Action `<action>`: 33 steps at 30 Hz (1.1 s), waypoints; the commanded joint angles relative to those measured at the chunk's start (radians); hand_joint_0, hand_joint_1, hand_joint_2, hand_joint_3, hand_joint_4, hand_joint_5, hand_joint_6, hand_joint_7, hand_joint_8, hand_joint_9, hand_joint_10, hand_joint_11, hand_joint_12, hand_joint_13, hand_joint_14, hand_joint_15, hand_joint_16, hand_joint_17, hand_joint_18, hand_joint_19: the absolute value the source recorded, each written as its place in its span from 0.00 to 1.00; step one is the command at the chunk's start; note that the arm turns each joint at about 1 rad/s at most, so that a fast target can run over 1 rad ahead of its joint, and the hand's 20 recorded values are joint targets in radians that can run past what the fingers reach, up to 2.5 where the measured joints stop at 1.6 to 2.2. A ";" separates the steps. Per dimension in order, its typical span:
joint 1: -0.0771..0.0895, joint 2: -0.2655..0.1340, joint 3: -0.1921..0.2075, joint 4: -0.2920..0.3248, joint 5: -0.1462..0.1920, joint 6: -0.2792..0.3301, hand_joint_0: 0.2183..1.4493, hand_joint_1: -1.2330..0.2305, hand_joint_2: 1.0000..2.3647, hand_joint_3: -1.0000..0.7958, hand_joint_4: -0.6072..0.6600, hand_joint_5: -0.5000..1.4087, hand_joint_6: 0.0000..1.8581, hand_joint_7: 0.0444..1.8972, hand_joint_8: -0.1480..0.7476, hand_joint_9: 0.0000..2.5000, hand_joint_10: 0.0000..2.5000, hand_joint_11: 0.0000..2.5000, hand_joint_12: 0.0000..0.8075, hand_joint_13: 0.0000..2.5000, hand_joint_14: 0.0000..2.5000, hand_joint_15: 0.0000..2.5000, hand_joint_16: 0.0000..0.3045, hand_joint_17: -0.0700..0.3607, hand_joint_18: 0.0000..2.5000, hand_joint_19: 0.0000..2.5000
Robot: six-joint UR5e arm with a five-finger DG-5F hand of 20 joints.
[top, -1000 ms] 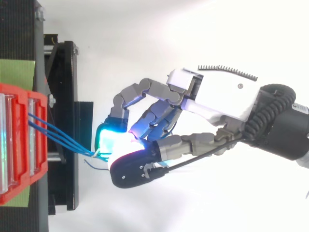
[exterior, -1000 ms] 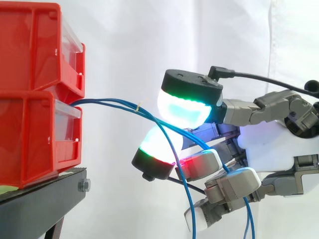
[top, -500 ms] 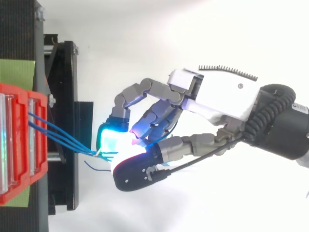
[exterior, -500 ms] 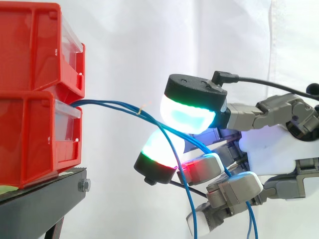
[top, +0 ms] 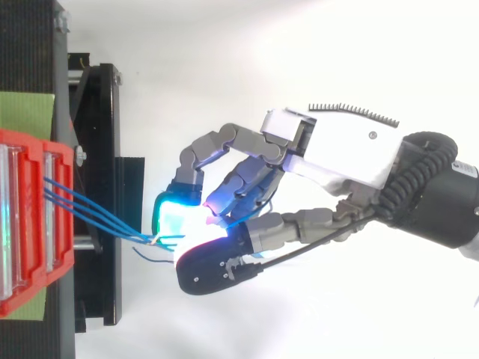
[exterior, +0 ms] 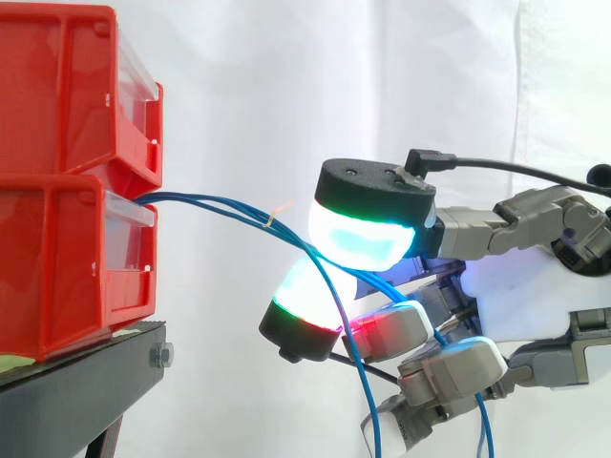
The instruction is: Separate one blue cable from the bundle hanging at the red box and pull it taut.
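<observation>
— Where do we stand?

— I have the robot hand (top: 337,153) out to the right of the stacked red plastic bins (exterior: 76,181), well apart from them. The thin blue cables (exterior: 210,202) leave the lower bin's front, run to the hand in a shallow arch, then drop away below it.

— And the grip?

— Two glowing fingertip pads (exterior: 363,234) press toward each other with the cables between them, and the other fingers curl underneath. I read it as a pinch, but I cannot tell how many strands it holds.

— So one is separated?

— Not as I judge it. A small pale tie (exterior: 274,214) binds the strands together between the bins and the hand, and that run has slack. Singling out one strand and pulling it away from the bins are both left.
</observation>
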 commanded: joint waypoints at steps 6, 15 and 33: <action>0.003 0.000 0.000 0.000 0.003 -0.001 0.48 0.27 0.00 0.28 0.49 0.13 0.50 0.48 0.38 0.43 0.00 0.63 0.36 0.52 0.01 0.56 0.16 0.41 0.26 0.22; 0.001 0.000 0.000 0.000 0.012 -0.001 0.43 0.21 0.00 0.28 0.48 0.13 0.50 0.49 0.33 0.43 0.00 0.62 0.36 0.51 0.01 0.55 0.15 0.41 0.27 0.20; 0.003 0.000 -0.002 -0.001 0.012 -0.001 0.26 0.22 0.00 0.28 0.52 0.13 0.49 0.47 0.37 0.42 0.00 0.61 0.39 0.50 0.01 0.54 0.16 0.42 0.25 0.22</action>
